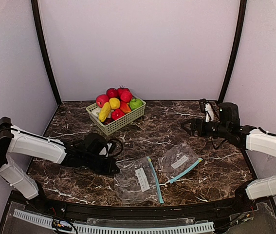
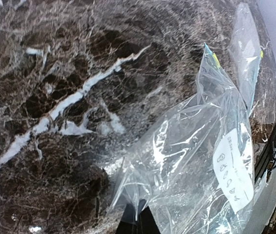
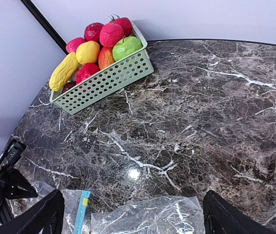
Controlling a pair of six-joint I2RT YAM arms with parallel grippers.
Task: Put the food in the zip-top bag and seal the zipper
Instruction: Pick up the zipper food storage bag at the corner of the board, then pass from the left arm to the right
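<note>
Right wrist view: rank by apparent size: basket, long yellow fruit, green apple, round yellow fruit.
1. basket
2. long yellow fruit
3. green apple and round yellow fruit: these look about alike, so not ranked.

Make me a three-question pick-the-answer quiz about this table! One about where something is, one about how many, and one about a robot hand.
1. Where is the toy food?
A. In the green basket
B. Inside a bag
C. In the right gripper

2. How many clear zip-top bags lie on the table?
A. One
B. Two
C. Four

3. How is the right gripper?
A. Open, holding nothing
B. Shut on an apple
C. Shut on a bag

Answers:
1. A: the food is piled in the basket at the back of the table.
2. B: a left bag and a right bag lie side by side.
3. A: the right gripper has its fingers spread wide above bare table.
</note>
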